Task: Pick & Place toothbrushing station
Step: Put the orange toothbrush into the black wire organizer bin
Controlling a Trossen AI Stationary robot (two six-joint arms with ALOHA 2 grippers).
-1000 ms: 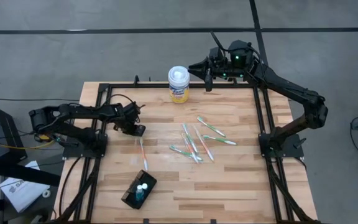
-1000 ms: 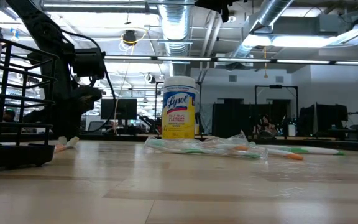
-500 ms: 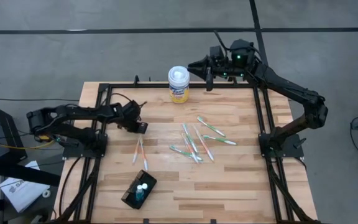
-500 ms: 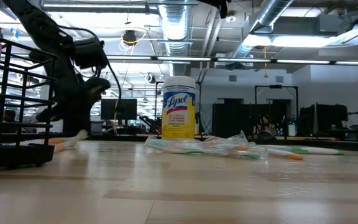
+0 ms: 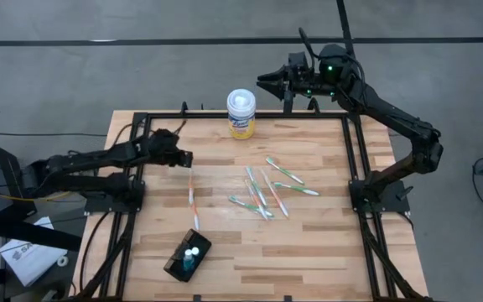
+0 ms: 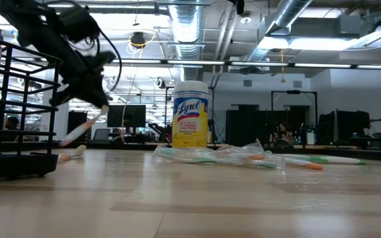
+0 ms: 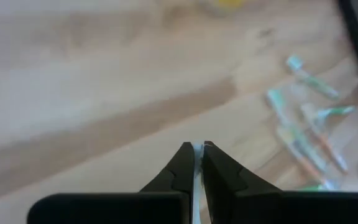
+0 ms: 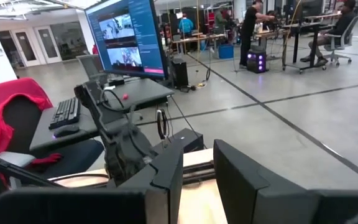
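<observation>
From above, we see the left gripper (image 5: 183,158) well to the left of the wipes canister (image 5: 241,114) and nearer the front, clamped on one end of a toothbrush (image 5: 193,186) that points toward the toothbrushing station (image 5: 187,256). That black holder sits far forward of the canister, near the table (image 5: 325,243) front edge. The right gripper (image 5: 268,81) waits just right of the canister, beyond the back rail.

At table height, the toothbrush (image 6: 84,127) hangs tilted in the air, left of the canister (image 6: 190,114); another brush (image 6: 70,154) lies below it.

In the left wrist view, the fingers (image 7: 180,167) pinch a pale brush head. The grip is at the very end, so we judge it could swing or slip and miss a slot.

In the right wrist view, the fingers (image 8: 165,177) stand apart, holding nothing.
</observation>
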